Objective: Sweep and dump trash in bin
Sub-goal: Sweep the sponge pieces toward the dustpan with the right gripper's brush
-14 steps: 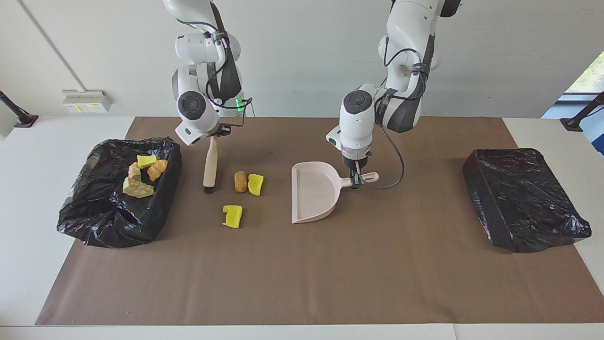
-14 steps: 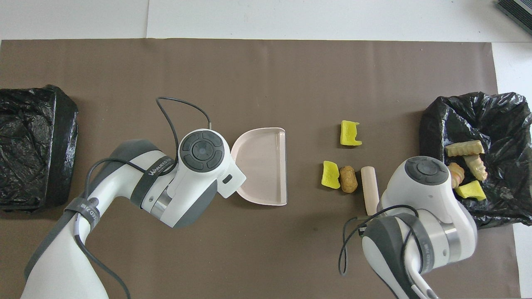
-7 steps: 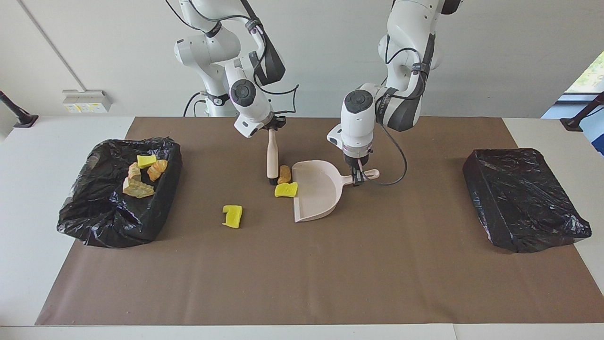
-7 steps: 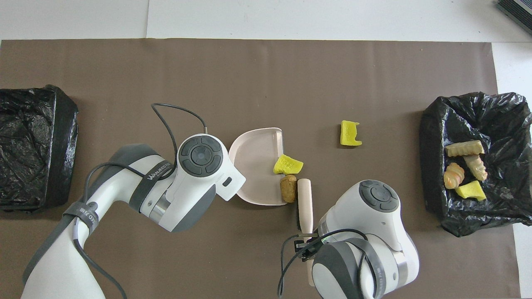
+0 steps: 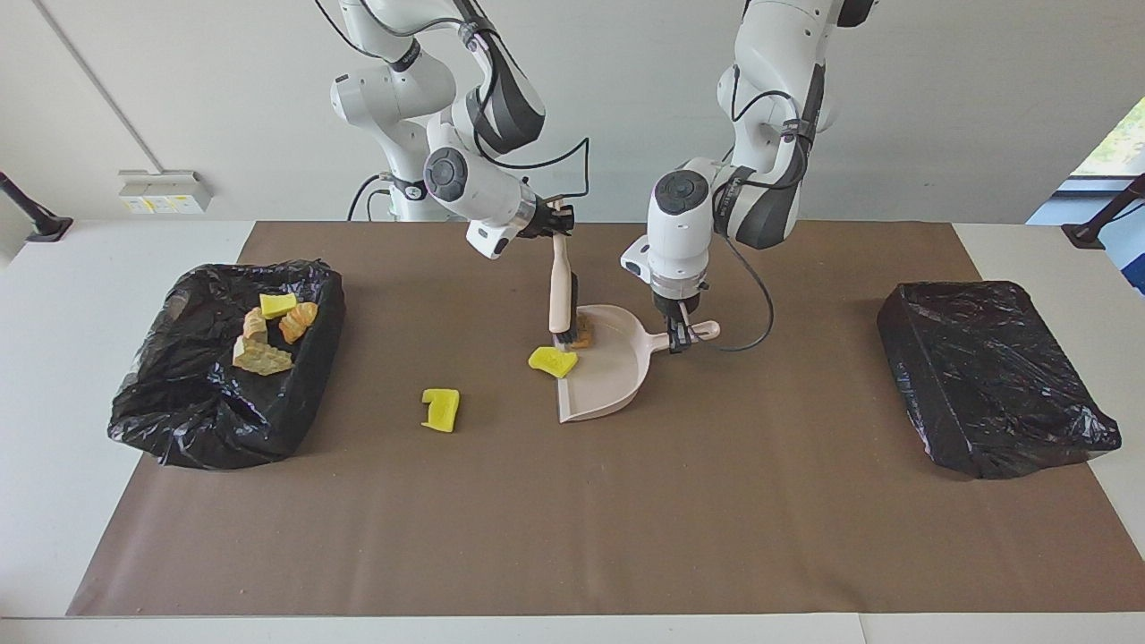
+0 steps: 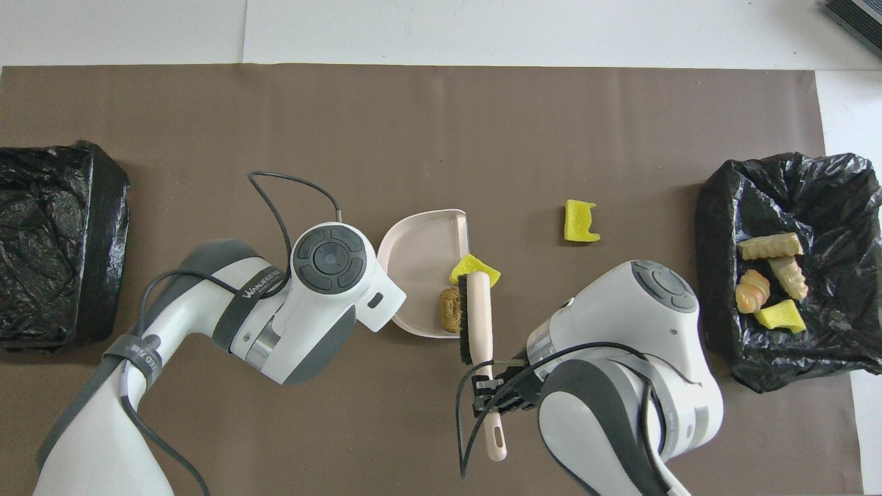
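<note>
Trash: brown chunk now pushed inside dustpan, yellow bit at lip. Right hand clamped on brush, left hand clamped on dustpan handle. Needs another stroke.

Seven small bits of trash show. A brown bread-like lump lies inside the pink dustpan, at its open edge. A yellow sponge bit rests half on that edge and half on the brown mat. Another yellow sponge bit lies alone on the mat, between the dustpan and the black bin. In the bin sit four bits: a yellow sponge bit, an orange bread-like chunk and two pale beige chunks.
</note>
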Robot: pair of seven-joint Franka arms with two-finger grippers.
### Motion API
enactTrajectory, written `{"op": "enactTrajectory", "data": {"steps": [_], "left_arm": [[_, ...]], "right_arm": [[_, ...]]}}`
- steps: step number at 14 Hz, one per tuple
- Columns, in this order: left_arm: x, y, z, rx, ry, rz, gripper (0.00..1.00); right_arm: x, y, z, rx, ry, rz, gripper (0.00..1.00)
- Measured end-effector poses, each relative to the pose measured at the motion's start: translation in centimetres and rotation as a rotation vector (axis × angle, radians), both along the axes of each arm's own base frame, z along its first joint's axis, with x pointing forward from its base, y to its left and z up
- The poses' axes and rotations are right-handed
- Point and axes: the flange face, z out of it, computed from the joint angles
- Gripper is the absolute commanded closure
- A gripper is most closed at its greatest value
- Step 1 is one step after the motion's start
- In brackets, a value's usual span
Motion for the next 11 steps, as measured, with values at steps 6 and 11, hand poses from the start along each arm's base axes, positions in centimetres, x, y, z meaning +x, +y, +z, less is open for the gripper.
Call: {"op": "enactTrajectory", "data": {"steps": [6, 11], "left_arm": [[-0.1, 0.0, 0.0, -0.011, -0.016, 0.069, 1.00], [-0.1, 0.0, 0.0, -0.019, -0.027, 0.126, 1.00]], "right_arm": [[7.5, -10.6, -0.6, -0.448, -0.226, 0.286, 1.00], [11.8, -15.2, -5.7, -0.563, -0.217, 0.479, 1.00]]}}
